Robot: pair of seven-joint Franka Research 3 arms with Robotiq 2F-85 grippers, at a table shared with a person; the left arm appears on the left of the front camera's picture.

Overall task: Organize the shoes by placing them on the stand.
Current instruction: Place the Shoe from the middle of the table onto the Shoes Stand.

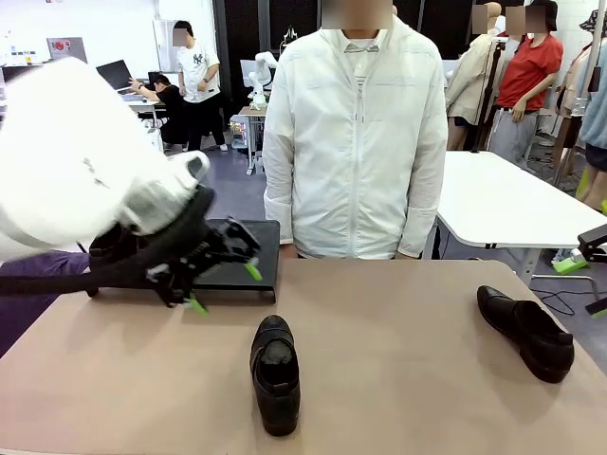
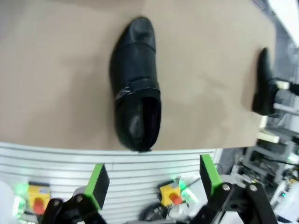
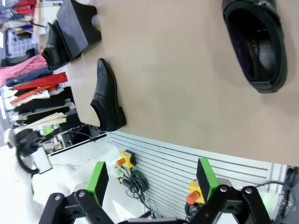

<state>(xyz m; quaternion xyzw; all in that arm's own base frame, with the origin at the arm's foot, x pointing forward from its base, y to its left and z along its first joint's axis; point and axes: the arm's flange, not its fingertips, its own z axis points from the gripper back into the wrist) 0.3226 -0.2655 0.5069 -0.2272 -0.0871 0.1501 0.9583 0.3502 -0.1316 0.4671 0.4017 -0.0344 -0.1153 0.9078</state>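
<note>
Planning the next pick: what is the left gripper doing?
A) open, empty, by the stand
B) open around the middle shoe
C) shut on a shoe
A: the left gripper has its green pads apart with nothing between them, close in front of the stand, while the middle shoe lies apart from it on the table.

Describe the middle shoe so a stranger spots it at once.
On the tan table facing the person in white, look at the middle of the robot's edge. The black shoe there lies alone, lengthwise; the other shoe sits angled at the right side.
</note>
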